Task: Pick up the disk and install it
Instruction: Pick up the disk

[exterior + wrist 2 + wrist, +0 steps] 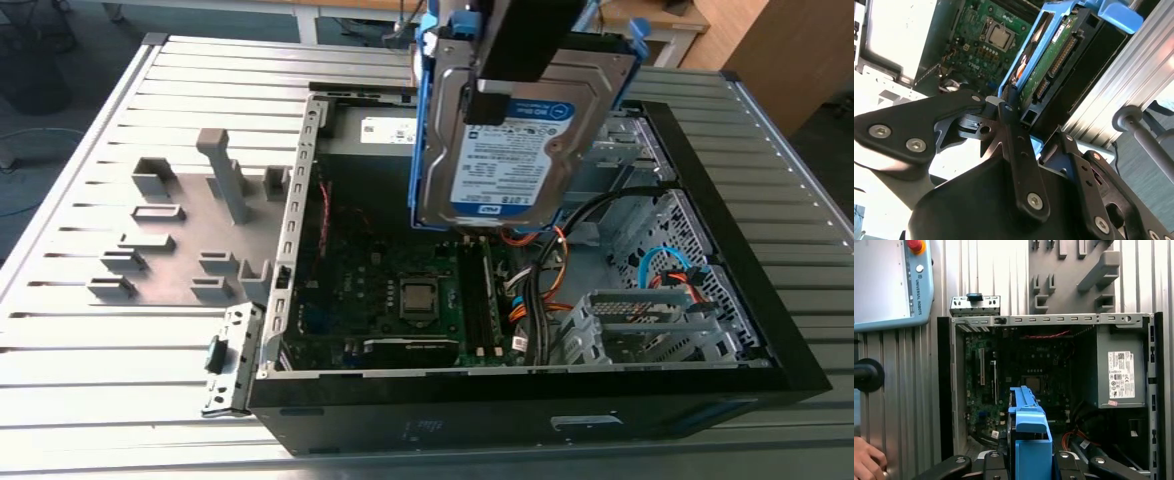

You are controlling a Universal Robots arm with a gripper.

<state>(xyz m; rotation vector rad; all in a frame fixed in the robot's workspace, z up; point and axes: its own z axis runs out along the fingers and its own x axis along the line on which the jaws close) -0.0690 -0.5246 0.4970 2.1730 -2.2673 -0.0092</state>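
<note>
The disk (514, 150), a silver hard drive with a white-and-blue label and a bright blue frame, hangs upright over the open computer case (787, 330). My gripper (497, 95) is shut on it from above, and a black finger runs down over the label. In the second wrist view the disk (1051, 55) shows its green circuit side, clamped in the gripper (1026, 117). In the first wrist view the blue frame of the disk (1026, 430) stands on edge in the gripper (1028, 462), above the motherboard (1024, 370).
Inside the case are a grey power supply box (1119, 370) with a white sticker, cables (534, 290) and a metal drive cage (641, 330). A grey fixture plate (174, 240) lies on the exterior view's left. A teach pendant (889, 280) and a hand (866, 460) are beside the case.
</note>
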